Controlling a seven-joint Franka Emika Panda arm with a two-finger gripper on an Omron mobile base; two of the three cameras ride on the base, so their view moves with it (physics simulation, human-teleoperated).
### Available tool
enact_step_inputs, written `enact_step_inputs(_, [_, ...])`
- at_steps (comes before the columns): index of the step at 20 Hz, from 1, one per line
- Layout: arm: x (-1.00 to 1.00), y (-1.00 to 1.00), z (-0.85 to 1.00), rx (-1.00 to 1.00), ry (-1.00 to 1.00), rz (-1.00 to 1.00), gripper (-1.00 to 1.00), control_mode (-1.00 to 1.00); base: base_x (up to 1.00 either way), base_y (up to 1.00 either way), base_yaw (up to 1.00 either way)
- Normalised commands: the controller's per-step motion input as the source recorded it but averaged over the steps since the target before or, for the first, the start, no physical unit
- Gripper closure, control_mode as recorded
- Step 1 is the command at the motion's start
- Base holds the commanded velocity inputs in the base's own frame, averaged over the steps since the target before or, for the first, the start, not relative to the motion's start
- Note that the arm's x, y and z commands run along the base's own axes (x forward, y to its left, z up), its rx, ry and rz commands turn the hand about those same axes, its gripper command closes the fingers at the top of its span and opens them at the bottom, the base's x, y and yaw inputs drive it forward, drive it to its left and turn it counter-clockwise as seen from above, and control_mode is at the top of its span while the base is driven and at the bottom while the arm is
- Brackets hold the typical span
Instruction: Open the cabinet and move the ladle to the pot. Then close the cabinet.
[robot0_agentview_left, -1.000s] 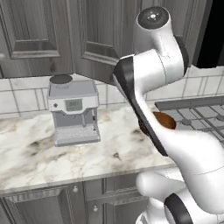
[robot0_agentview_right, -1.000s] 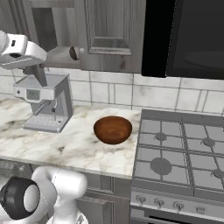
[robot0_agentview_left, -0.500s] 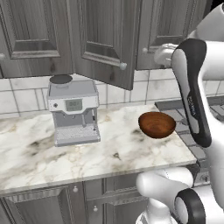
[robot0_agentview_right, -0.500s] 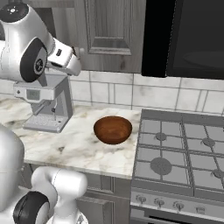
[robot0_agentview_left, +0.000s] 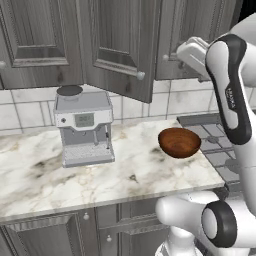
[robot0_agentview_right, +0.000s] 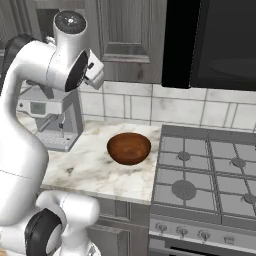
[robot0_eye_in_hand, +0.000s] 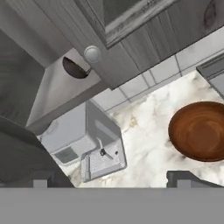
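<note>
The cabinet (robot0_agentview_left: 125, 45) hangs over the marble desk (robot0_agentview_left: 75, 180), and one of its dark grey doors stands swung out toward the room, the closed right door's round silver knob (robot0_eye_in_hand: 92, 54) close before the hand camera. In the hand view a dark rounded shape (robot0_eye_in_hand: 74, 69) sits on the pale cabinet floor just behind the door edge, at about 7 o'clock from the knob; whether it is the ladle cannot be told.

The end effector (robot0_eye_in_hand: 113, 179) is released: its two dark tips stand wide apart at the bottom of the hand view with nothing between them. In the left base view the white arm rises at 3 o'clock of the picture, its hand up near the cabinet's right door.

On the desk a grey coffee machine (robot0_agentview_left: 82, 127) stands against the tiled wall, and a glossy reddish-brown wooden bowl (robot0_agentview_left: 179, 142) lies at 3 o'clock from it, well apart, near the gas stove (robot0_agentview_right: 205, 175). A black microwave (robot0_agentview_right: 210, 42) hangs above the stove.
</note>
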Motion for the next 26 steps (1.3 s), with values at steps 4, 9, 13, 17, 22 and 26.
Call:
enact_step_inputs(4, [0.76, 0.13, -0.13, 0.29, 0.04, 0.0, -1.0, -1.0, 0.0, 0.0, 0.0])
enact_step_inputs(9, [0.54, 0.47, -0.16, 0.21, 0.06, 0.0, -1.0, -1.0, 0.0, 0.0, 0.0])
enact_step_inputs(13, [0.48, 0.53, -0.01, 0.18, 0.03, 0.0, -1.0, -1.0, 0.0, 0.0, 0.0])
enact_step_inputs(17, [0.45, 0.49, 0.0, 0.15, 0.01, 0.0, -1.0, -1.0, 0.0, 0.0, 0.0])
enact_step_inputs(22, [0.17, 0.51, 0.0, 0.11, 0.0, 0.02, -1.0, -1.0, 0.0, 0.0, 0.0])
enact_step_inputs(26, [-0.05, 0.48, 0.0, 0.1, 0.0, 0.04, -1.0, -1.0, 0.0, 0.0, 0.0])
